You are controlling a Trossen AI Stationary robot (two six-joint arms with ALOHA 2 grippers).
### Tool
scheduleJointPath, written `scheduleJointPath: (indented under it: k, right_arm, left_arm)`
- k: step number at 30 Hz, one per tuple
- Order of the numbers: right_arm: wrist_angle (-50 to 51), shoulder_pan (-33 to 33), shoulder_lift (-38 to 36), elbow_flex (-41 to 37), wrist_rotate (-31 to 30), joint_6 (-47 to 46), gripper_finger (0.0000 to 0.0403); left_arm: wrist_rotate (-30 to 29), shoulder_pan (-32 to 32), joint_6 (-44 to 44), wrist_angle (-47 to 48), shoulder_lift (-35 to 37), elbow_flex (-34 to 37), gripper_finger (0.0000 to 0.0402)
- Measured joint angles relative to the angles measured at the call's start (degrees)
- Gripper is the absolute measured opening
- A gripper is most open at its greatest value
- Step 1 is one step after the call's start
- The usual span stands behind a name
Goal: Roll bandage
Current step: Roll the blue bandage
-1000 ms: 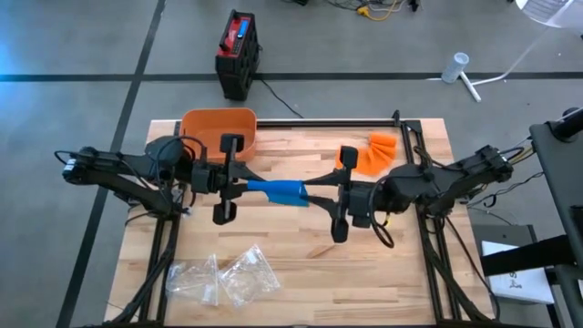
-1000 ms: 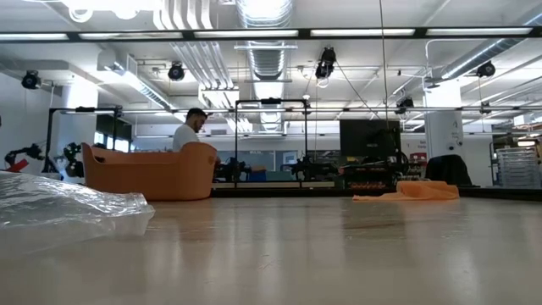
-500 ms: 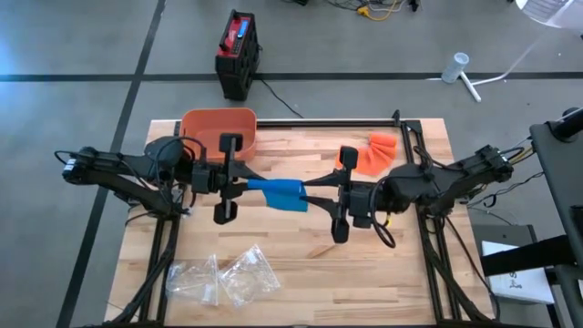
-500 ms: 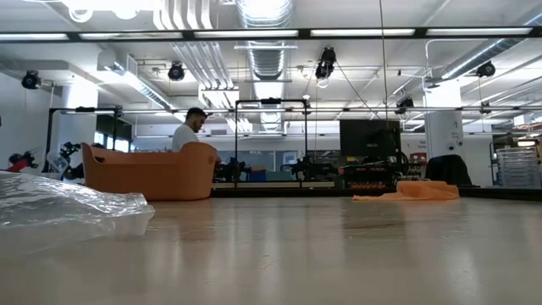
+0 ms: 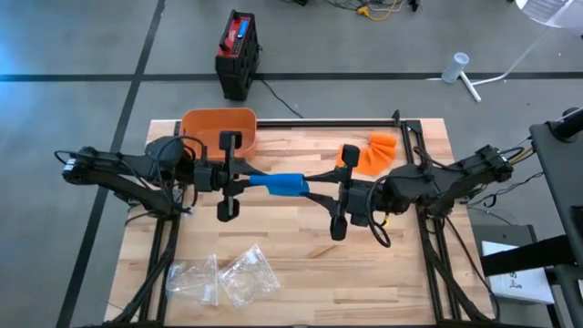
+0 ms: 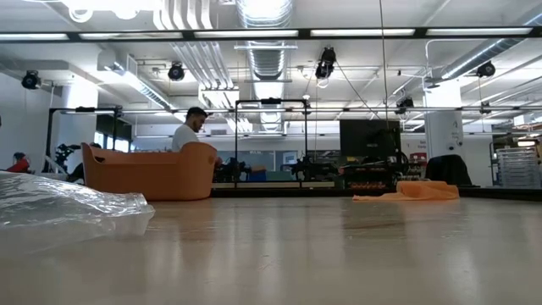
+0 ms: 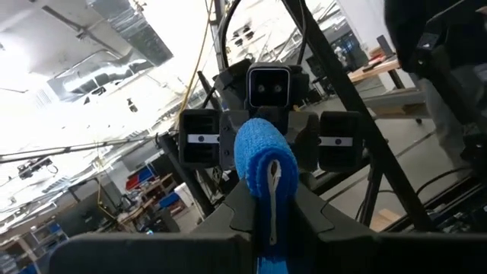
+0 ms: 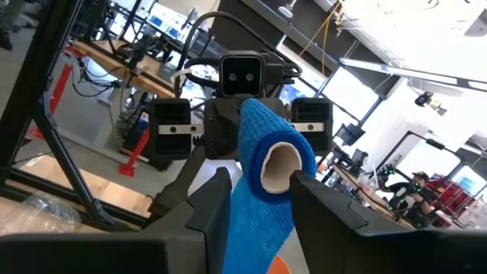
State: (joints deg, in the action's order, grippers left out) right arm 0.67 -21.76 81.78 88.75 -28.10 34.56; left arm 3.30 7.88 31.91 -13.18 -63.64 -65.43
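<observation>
Hanging above the tabletop's middle: blue fabric bandage point(image 5: 281, 185), part-wound on a pale tube. Pinching the roll's flattened end at 9 o'clock, left gripper point(image 5: 248, 179) clamped fully shut. Cradling the roll at 3 o'clock, right gripper point(image 5: 310, 190) half-open, fingers point(image 8: 211, 199) flanking the tube. Best done keeping the strip taut and straight while turning the roll. Wooden slatted tabletop point(image 5: 301, 264) carrying crumpled clear plastic bags point(image 5: 223, 276) at 7 o'clock, orange plastic tub point(image 5: 217, 127) at 11 o'clock, orange cloth point(image 5: 375, 152) at 1 o'clock; beyond, workshop with ceiling lights.
</observation>
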Motion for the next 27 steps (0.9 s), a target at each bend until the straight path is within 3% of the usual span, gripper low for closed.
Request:
scheduleJointPath:
  k: [10,19,27]
  right_arm:
    - [0.7,-0.4,0.0,0.0,-0.3,0.0,0.0120]
    - [1.2,-0.4,0.0,0.0,-0.4,0.0,0.0107]
    - [3.2,-0.3,0.2,0.0,1.3,-3.8,0.0122]
  left_arm:
    - [-3.9,0.0,0.4,0.6,0.0,0.0,0.0022]
    - [-1.2,0.0,0.6,0.6,-1.3,0.0,0.0024]
    - [-0.3,0.0,1.7,-0.8,-3.2,0.0,0.0025]
